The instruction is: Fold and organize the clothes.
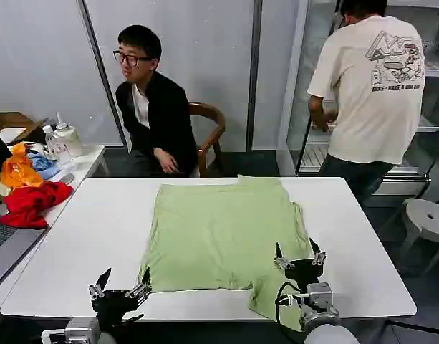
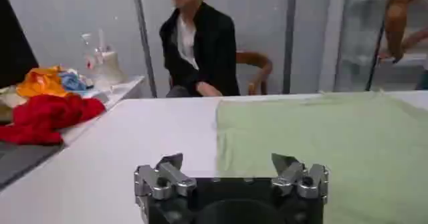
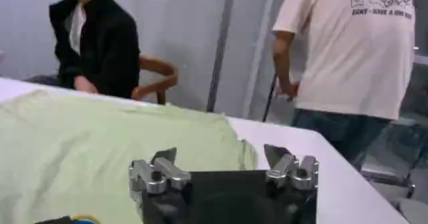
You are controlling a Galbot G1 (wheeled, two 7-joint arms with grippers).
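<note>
Green shirt (image 1: 223, 236) lay spread flat in the middle of the white table (image 1: 97, 236), its long axis running from the robot's edge toward the far edge where the seated person was. It appeared face down or folded in (no buttons or print showed from where I stood), a plain pale green sheet of cloth. The far end was the narrower one, with a small flap of cloth poking past the far edge line near the table's back. The near end was wider, and at the near right corner a sleeve or loose fold hung down over the table's front edge, just beside the right gripper.

Left gripper (image 1: 120, 287) hovered at the near edge of the table, just off the shirt's near left corner, its two fingers spread wide apart with nothing between them. In its own wrist view (image 2: 231, 172) the shirt (image 2: 328, 145) stretched away ahead of it and to one side.

Right gripper (image 1: 299, 255) stood over the near right part of the shirt, fingers likewise wide open and empty; its wrist camera (image 3: 224, 168) looked across the green cloth (image 3: 100, 145) toward the table's far corner.

A heap of red, orange and blue garments (image 1: 27, 188) sat on a side desk to the robot's left, well apart from the shirt.
</note>
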